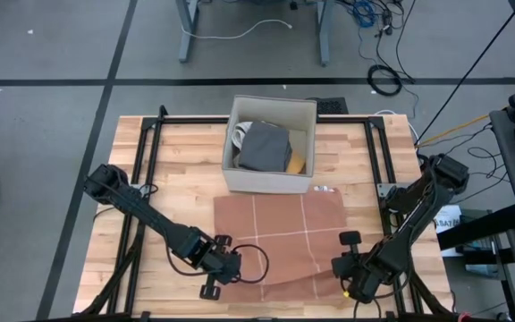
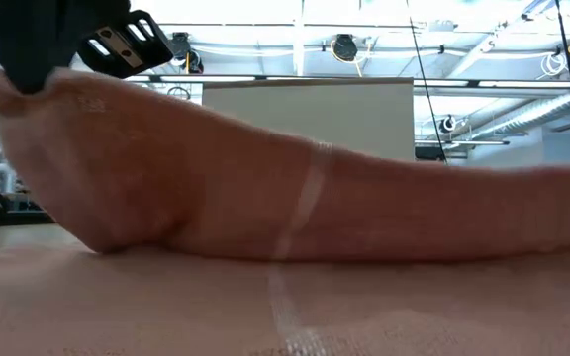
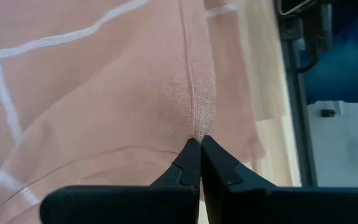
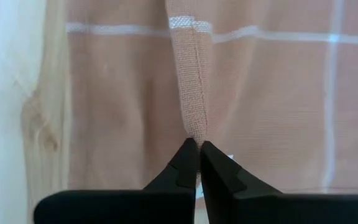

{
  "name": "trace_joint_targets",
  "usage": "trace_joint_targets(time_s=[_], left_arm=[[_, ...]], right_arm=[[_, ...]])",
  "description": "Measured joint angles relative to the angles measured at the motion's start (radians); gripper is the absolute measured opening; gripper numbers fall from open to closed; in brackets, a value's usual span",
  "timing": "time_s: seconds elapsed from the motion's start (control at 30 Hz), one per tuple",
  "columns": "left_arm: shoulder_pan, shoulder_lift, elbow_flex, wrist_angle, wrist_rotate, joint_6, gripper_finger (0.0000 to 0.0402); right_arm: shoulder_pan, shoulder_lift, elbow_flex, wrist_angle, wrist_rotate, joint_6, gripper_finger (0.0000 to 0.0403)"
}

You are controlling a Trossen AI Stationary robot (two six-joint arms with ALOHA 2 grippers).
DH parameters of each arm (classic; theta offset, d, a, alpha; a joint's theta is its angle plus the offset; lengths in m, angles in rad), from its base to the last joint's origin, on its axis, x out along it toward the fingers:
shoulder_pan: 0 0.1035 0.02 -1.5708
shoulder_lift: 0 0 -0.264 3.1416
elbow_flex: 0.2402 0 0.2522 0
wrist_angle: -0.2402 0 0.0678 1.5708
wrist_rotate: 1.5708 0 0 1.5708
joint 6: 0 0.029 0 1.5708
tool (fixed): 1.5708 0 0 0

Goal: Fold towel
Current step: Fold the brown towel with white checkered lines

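Note:
A reddish-brown towel [image 1: 280, 233] with thin white grid lines lies spread on the wooden table, in front of a box. My left gripper [image 1: 236, 266] is at its near left corner, shut on the cloth. My right gripper [image 1: 350, 284] is at its near right corner, also shut on the cloth. In the low view the towel [image 2: 265, 198] rises highest at the picture's left, under a dark gripper [image 2: 28, 49], and slopes down toward the right. Its far part rests flat on the table. My left gripper pinches a hemmed ridge of the towel [image 3: 194, 124] between its two fingertips [image 3: 188, 158], near the near left corner. The cloth bunches into a narrow fold at the tips and is raised off the table there. My right gripper pinches a narrow hemmed fold of the towel [image 4: 196, 118] between its fingertips [image 4: 186, 158], at the near right corner. The fold runs straight away from the tips, and the cloth spreads out flat beyond it.
A white open box [image 1: 271, 143] holding grey cloth and a yellow item stands at the table's far middle, just beyond the towel's far edge. Black rails [image 1: 146, 170] run along both sides of the table. Bare wood [image 1: 168, 161] lies left and right of the towel.

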Motion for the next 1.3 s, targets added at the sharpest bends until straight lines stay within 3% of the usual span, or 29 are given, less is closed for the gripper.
trace_joint_targets(time_s=[0.47,0.6,0.7,1.07,1.3], left_arm=[[-0.024,-0.085,0.001,-0.026,0.004,-0.041,0.0],[-0.053,-0.097,0.001,-0.015,0.161,-0.054,0.0],[-0.063,-0.095,0.001,-0.015,0.216,-0.056,0.0],[-0.057,-0.07,0.001,0.078,0.185,-0.053,0.0],[-0.062,0.011,0.001,0.124,0.224,-0.053,0.0]], right_arm=[[0.007,-0.136,0.001,-0.006,0.118,0.01,0.0002],[0.017,-0.174,0.001,0.068,0.031,-0.027,0.0002],[0.016,-0.194,0.003,0.112,-0.037,-0.036,0.0002],[0.019,-0.166,0.002,0.091,-0.072,-0.025,0.0002],[0.019,-0.089,0.002,0.099,-0.098,-0.035,0.0002]])
